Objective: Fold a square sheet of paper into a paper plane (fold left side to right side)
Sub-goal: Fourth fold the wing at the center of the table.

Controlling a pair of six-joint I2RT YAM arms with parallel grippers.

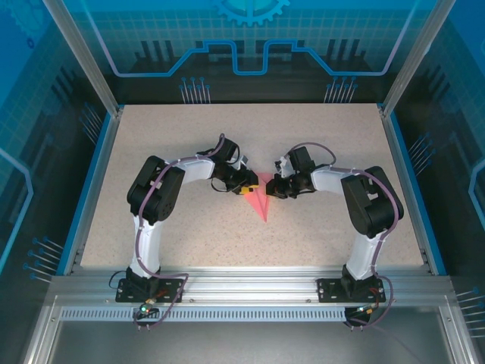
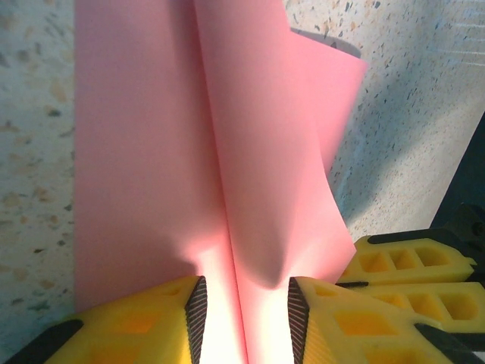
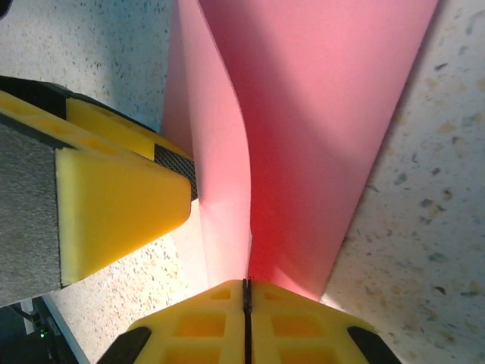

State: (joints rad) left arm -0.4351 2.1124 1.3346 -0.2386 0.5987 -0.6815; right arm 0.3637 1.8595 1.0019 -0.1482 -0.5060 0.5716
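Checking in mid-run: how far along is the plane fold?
Done: the paper plane is already a narrow dart with a centre crease. In hand: the right end effector is shut at the raised edge of its right-hand flap; the left end effector straddles the centre fold, fingers apart. Left: one flap curls up, so flattening and release seem to remain.

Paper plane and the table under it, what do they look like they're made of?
The paper plane looks like thin, matte pink-red paper: it bends in soft curves, holds a sharp crease and shows no gloss. The table has a hard-looking beige top with dark and tan flecks, perhaps stone-look laminate or composite. Only the surface shows, so that stays a guess.
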